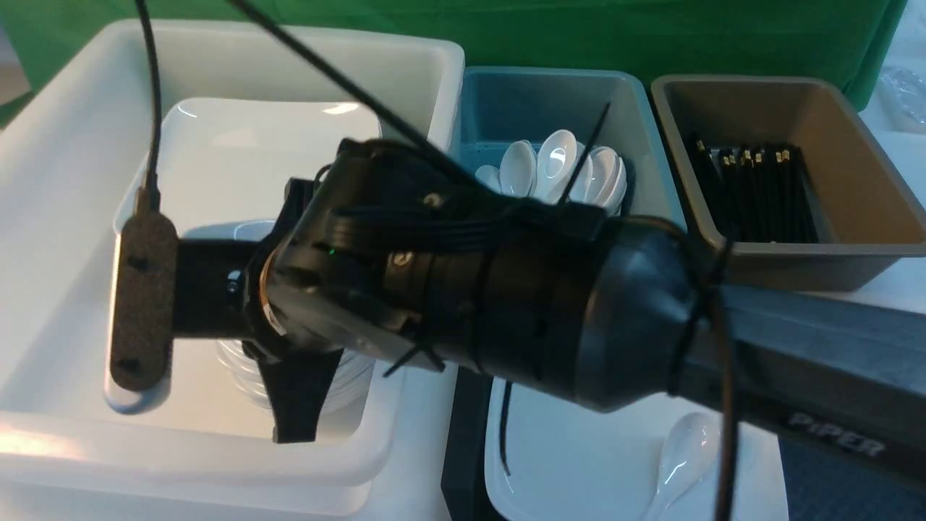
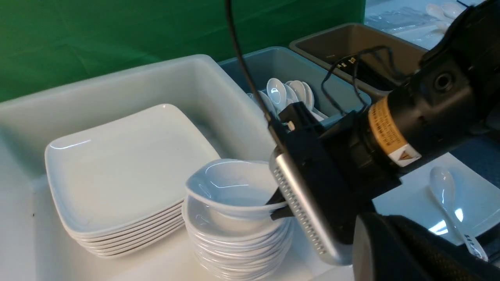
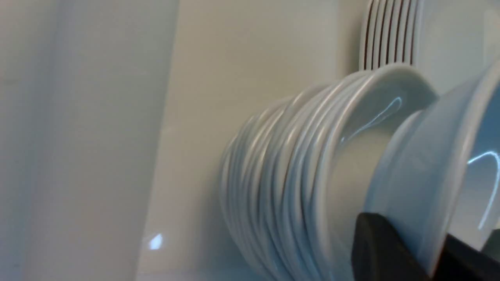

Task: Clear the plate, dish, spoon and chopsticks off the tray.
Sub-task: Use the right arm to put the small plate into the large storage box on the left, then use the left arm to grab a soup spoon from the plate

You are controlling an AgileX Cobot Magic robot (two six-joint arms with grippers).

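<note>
My right gripper [image 2: 275,208] reaches into the white tub [image 1: 65,217] and is shut on the rim of a small white dish [image 2: 230,187]. In the right wrist view its dark fingers [image 3: 386,249] stand on either side of that rim. The dish hangs tilted over a stack of like dishes [image 2: 238,249]; I cannot tell whether they touch. The square white plate [image 1: 579,463] lies on the black tray [image 1: 463,449] with the white spoon [image 1: 684,452] on it. My left gripper [image 2: 394,249] shows only as a dark mass, holding nothing. The chopsticks are in the brown bin.
Square plates [image 2: 125,168] are stacked in the tub beside the dishes. A teal bin [image 1: 506,101] holds white spoons. A brown bin [image 1: 854,166] holds black gold-tipped sticks. The right arm [image 1: 506,289] crosses the front view and hides much of the tub.
</note>
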